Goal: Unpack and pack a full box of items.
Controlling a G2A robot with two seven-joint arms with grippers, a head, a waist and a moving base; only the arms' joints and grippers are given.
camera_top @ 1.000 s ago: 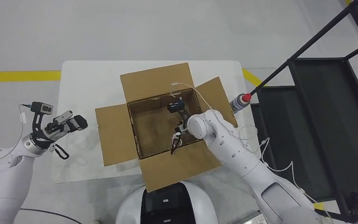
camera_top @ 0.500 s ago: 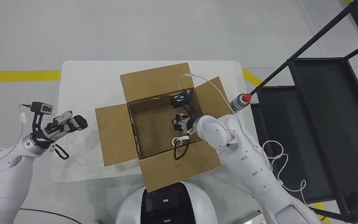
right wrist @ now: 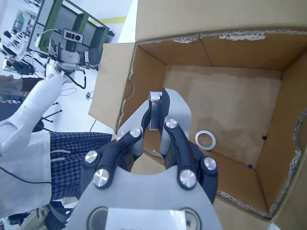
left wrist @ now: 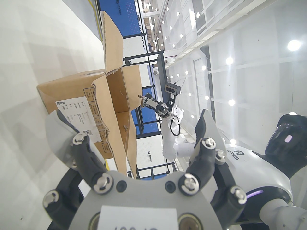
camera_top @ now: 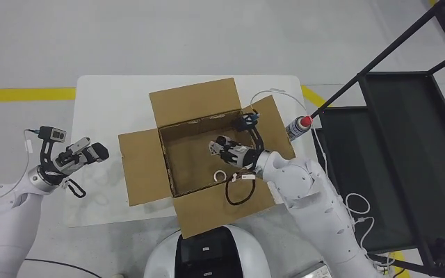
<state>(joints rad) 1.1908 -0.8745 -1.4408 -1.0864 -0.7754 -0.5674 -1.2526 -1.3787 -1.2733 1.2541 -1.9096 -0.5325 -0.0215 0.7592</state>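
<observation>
The open cardboard box (camera_top: 198,121) stands mid-table with all flaps spread. My right gripper (camera_top: 214,146) hovers over the box's interior, shut on a small flat grey metal piece (right wrist: 154,111) that stands upright between its fingertips (right wrist: 165,96). A white ring (right wrist: 205,140) lies flat on the box floor (right wrist: 230,101), near the wall closest to me; the same ring (camera_top: 219,176) shows from above. My left gripper (camera_top: 94,151) is open and holds nothing, over the table's left end. Its fingers (left wrist: 62,130) point toward the box's labelled side (left wrist: 72,106).
A red-capped spray can (camera_top: 299,126) lies on the table just right of the box's right flap. A black metal cart (camera_top: 389,153) stands right of the table. Two tiny black bits (right wrist: 263,137) lie on the box floor. Bare white tabletop (camera_top: 104,104) lies left of the box.
My right gripper has risen from the near side of the box floor with the grey piece, and its arm has swung to the right. The left arm has stayed still.
</observation>
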